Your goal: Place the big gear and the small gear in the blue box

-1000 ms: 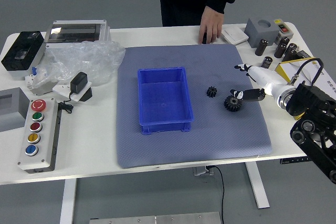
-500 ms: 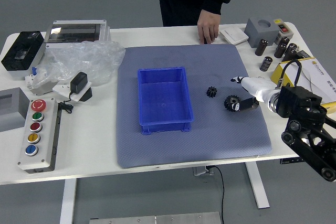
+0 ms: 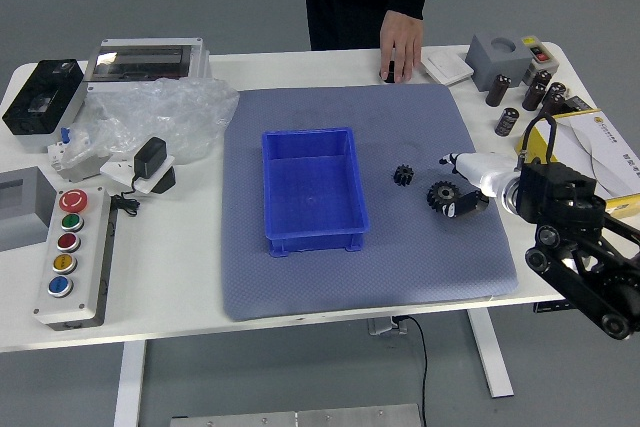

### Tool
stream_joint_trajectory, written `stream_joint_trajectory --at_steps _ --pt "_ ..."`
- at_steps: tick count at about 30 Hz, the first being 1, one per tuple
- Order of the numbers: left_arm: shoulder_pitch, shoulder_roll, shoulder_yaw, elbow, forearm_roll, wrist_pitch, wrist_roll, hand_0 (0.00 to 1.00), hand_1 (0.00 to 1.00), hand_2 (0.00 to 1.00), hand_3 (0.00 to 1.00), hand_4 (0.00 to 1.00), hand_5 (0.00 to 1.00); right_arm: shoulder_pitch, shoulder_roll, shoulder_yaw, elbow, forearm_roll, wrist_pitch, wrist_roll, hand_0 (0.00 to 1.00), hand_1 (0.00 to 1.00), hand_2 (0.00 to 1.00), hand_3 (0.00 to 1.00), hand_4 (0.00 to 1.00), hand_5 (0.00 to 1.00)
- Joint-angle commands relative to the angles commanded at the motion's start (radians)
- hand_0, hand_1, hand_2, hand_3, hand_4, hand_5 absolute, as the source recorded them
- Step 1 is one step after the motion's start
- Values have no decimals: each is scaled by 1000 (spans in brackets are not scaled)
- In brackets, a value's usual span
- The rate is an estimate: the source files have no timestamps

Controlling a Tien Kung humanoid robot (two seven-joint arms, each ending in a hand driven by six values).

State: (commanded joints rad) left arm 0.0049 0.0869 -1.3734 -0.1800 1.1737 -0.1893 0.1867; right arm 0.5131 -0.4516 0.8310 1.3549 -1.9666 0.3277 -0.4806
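**Evidently the pick-up step: 2 gears, 0 boxed**

On the worktop (image 3: 160,297), the blue box (image 3: 315,194) sits beside both gears. The robot's right hand (image 3: 492,175) has spread fingers at the big gear (image 3: 443,196), seemingly ungrasped; next, close and lift. 1 person's hand (image 3: 401,45) rests at the far edge. The small gear (image 3: 403,175) lies between box and big gear. No lettering is legible.

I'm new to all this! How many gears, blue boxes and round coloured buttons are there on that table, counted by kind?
Gears: 2 (big gear, small gear)
Blue box: 1
Round coloured buttons: 5 (red button, green button, dark red button, yellow button, blue button)
Total: 8
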Motion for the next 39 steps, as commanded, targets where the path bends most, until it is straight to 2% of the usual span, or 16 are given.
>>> stream_joint_trajectory --at_steps 19,39 --pt "1 -1 -2 0 -1 0 0 796 826 819 845 663 252 16 26 -27 -14 -17 25 -29 910 796 810 968 724 341" --pt "1 -2 -2 0 -2 0 0 796 825 816 845 663 253 25 41 -38 -42 -29 30 -41 899 783 811 937 728 350"
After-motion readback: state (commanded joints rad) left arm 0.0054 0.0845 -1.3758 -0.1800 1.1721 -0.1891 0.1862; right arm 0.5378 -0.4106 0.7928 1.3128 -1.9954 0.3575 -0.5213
